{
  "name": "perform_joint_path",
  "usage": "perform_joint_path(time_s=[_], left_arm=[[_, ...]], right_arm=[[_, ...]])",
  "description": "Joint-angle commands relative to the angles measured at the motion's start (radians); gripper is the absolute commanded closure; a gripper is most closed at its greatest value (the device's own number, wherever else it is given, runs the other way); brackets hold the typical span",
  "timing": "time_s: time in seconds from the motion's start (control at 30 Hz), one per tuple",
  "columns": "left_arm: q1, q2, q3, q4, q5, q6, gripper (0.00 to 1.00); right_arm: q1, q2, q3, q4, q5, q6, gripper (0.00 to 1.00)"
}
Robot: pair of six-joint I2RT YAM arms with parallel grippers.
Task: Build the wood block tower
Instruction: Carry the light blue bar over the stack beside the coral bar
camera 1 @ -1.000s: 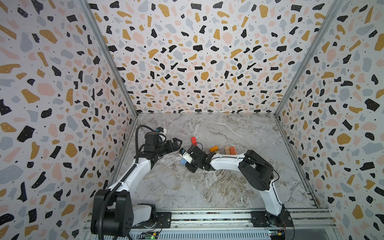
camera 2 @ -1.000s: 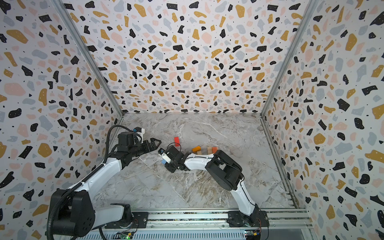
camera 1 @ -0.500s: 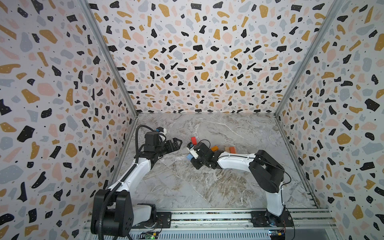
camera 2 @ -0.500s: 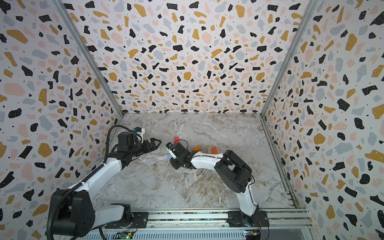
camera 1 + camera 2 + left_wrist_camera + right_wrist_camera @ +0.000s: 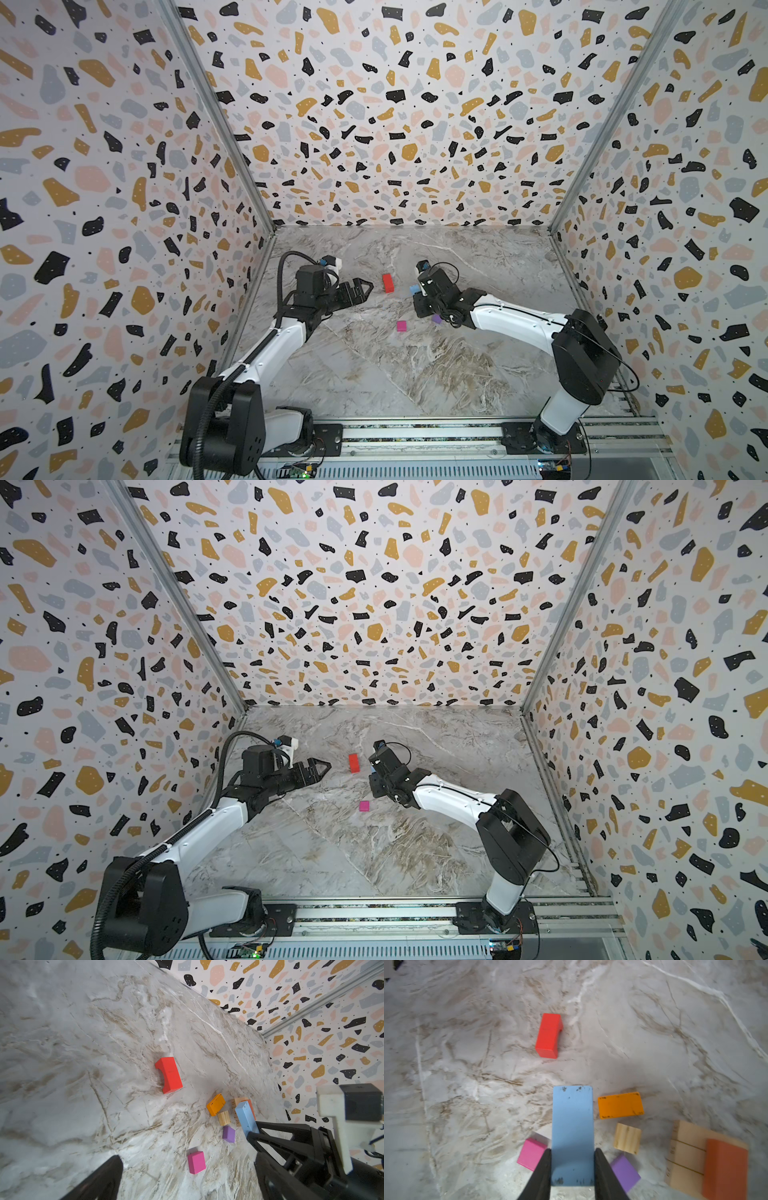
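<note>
My right gripper (image 5: 572, 1150) is shut on a light blue bar (image 5: 572, 1126), held off the marble floor above the loose wood blocks; in both top views it (image 5: 417, 291) is at mid-table. Around it lie a magenta cube (image 5: 530, 1154), a purple cube (image 5: 625, 1172), a tan cube (image 5: 627, 1138) and an orange block (image 5: 620, 1105). A red arch block (image 5: 387, 282) lies apart, between the two grippers. The tower is tan bars (image 5: 685, 1147) side by side with a rust-orange block (image 5: 724, 1167) on them. My left gripper (image 5: 187, 1157) is open and empty, left of the red block (image 5: 169, 1075).
Patterned walls close in the marble floor (image 5: 415, 374) on the left, back and right. The right arm's white link (image 5: 515, 322) reaches low over the floor from the front rail (image 5: 415, 432). In a top view it hides the tower and most loose blocks.
My right gripper has carried the blue bar to the right and toward the back, from left of centre to over the loose blocks. The left arm has moved slightly to the right.
</note>
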Motion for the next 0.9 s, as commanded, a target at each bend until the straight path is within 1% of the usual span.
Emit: perform_joint_path(time_s=[0.0,0.2,0.5,0.87], left_arm=[[-0.011,-0.004,-0.002,0.042,0.02,0.003,0.0],[-0.02,0.004,-0.005,0.051,0.025,-0.004,0.0],[-0.021,-0.003,-0.006,0.046,0.018,0.002,0.0],[-0.025,0.011,-0.002,0.048,0.029,0.003,0.0]], right_arm=[[-0.034,-0.061,-0.039,-0.065,0.053,0.072,0.81],[-0.094,-0.11,-0.096,-0.075,0.061,0.086,0.81],[-0.164,-0.1,-0.133,-0.074,0.071,0.059,0.81],[-0.188,-0.062,-0.127,-0.066,0.091,0.024,0.81]])
